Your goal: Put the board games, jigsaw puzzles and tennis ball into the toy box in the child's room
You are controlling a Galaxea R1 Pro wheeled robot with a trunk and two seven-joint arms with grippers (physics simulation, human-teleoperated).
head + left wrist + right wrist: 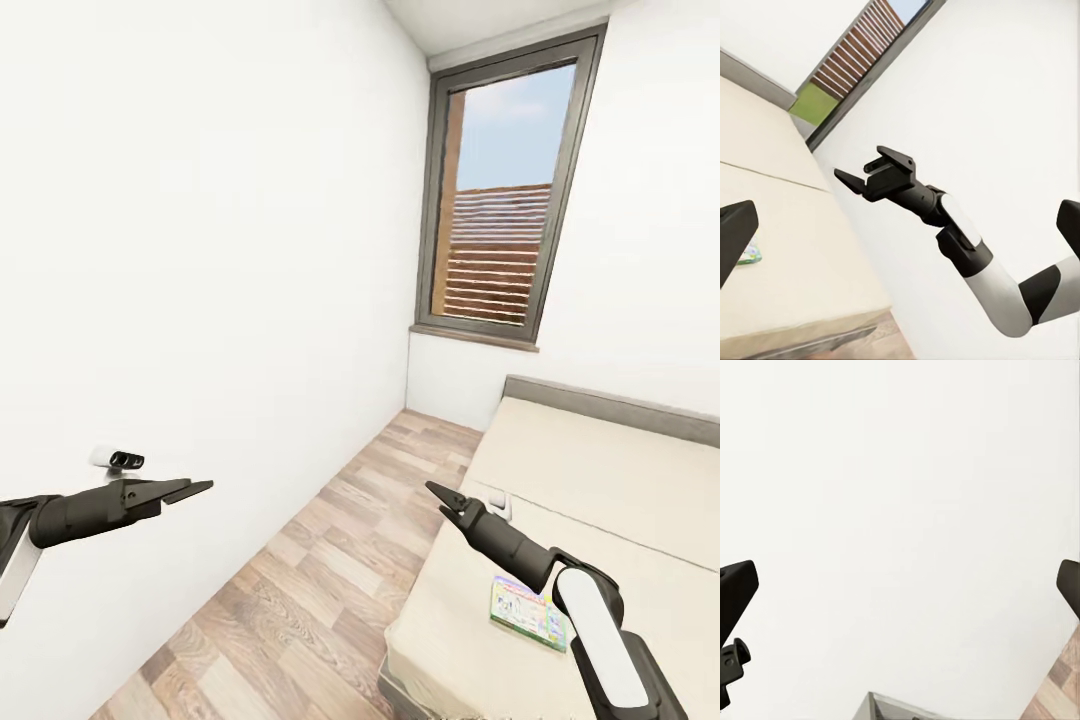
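Note:
One board game (526,611), a flat green-and-white printed box, lies on the cream bed (600,470) near its foot. My right forearm partly covers it. An edge of the board game (751,253) also shows in the left wrist view. My right gripper (440,493) hangs open over the bed's near edge, past the box toward the window, holding nothing. My left gripper (196,489) is open and empty over the floor by the white wall. The toy box, table, jigsaw puzzles and tennis ball are out of view.
A strip of wood-plank floor (320,560) runs between the left white wall (200,250) and the bed, up to a tall window (500,200). The small white thing (499,499) behind the right gripper is my right wrist camera.

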